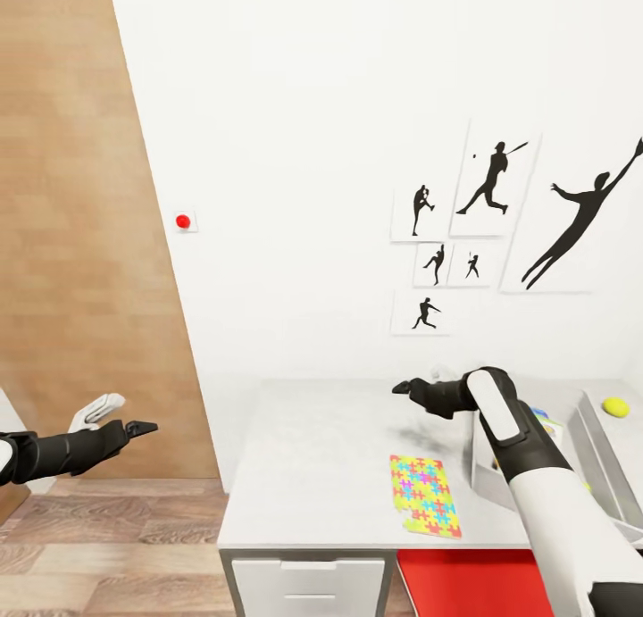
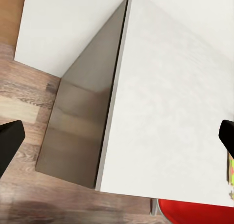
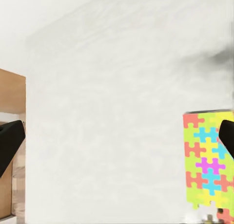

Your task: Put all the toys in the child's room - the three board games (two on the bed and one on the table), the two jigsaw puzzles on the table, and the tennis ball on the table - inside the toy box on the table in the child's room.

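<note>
Toy box mostly behind my right arm, contents unreadable; tennis ball beyond it; jigsaw puzzle flat on table; right gripper and left gripper both open, empty.

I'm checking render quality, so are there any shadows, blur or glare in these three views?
Head view: even, flat light, a soft shadow on the table under the right gripper. Right wrist view: a smudgy grey shadow, and the jigsaw puzzle breaks up at one edge. Left wrist view: blurry floor at the bottom left, a sheen on the steel side panel.

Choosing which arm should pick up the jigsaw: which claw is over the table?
The right claw; it reaches over the table, behind the jigsaw puzzle. The left claw hangs over the floor beside it.
</note>
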